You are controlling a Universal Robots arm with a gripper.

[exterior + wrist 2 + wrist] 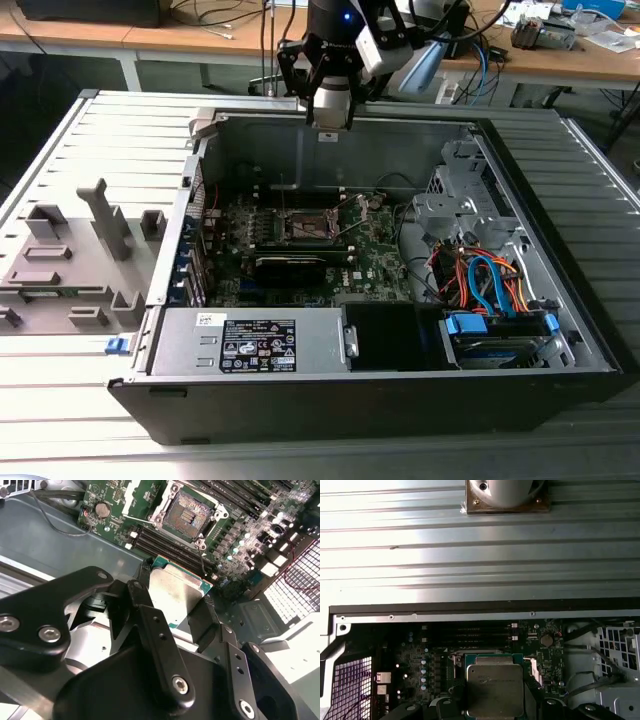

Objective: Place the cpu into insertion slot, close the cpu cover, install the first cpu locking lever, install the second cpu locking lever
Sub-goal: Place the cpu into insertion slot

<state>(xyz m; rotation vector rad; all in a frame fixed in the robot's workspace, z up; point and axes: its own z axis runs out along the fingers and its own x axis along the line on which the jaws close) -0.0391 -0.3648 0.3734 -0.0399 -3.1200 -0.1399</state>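
My gripper hangs above the back wall of the open computer case. It is shut on the cpu, a flat silvery chip with a green edge, clamped between two black fingers. In the first wrist view the cpu sits over the green board. The insertion slot lies uncovered on the board below and ahead of the chip, its dark pin field showing; in the exterior view the insertion slot is mid-board. The cpu cover seems tilted up beside the slot. A thin lever rod stands free.
The case's metal walls ring the board. A power supply sits at the near side, a drive cage with coloured cables toward the exterior view's right. A grey fixture plate lies outside the case. Long black memory slots flank the socket.
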